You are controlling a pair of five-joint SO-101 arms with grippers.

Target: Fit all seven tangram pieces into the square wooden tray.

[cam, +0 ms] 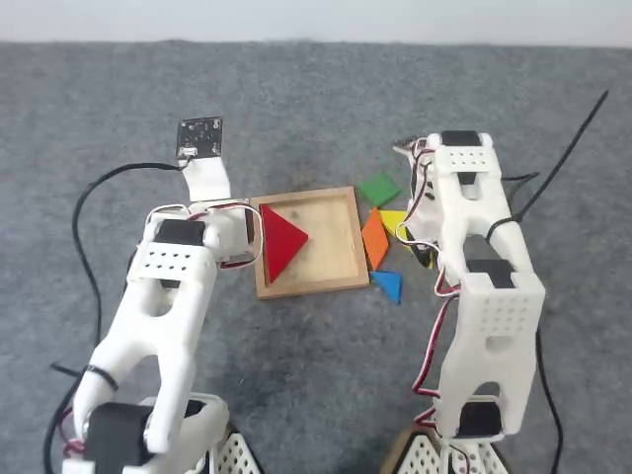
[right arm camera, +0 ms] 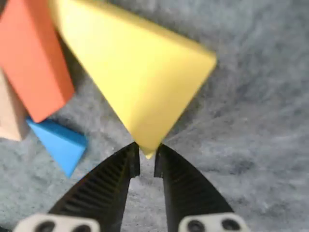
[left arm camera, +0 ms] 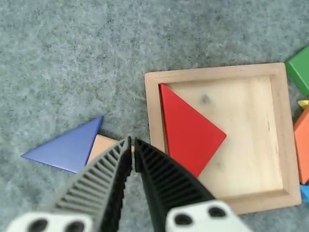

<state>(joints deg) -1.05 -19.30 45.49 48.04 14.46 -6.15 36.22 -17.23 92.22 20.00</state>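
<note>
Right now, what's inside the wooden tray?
One piece: the red triangle, its long edge along one wall of the wooden tray. The rest of the floor is bare wood. In the left wrist view the left gripper covers the tray's nearest corner.

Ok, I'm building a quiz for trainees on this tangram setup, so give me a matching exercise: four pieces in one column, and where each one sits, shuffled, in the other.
Pieces
1. red triangle
2. yellow triangle
3. dark blue triangle
4. green piece

Places
A. on the carpet beyond the far right corner of the wooden tray
B. inside the wooden tray
C. tip between the fingers of the right gripper
D. on the carpet outside the tray, near the left gripper

Pairs: 1-B, 2-C, 3-D, 4-A
</note>
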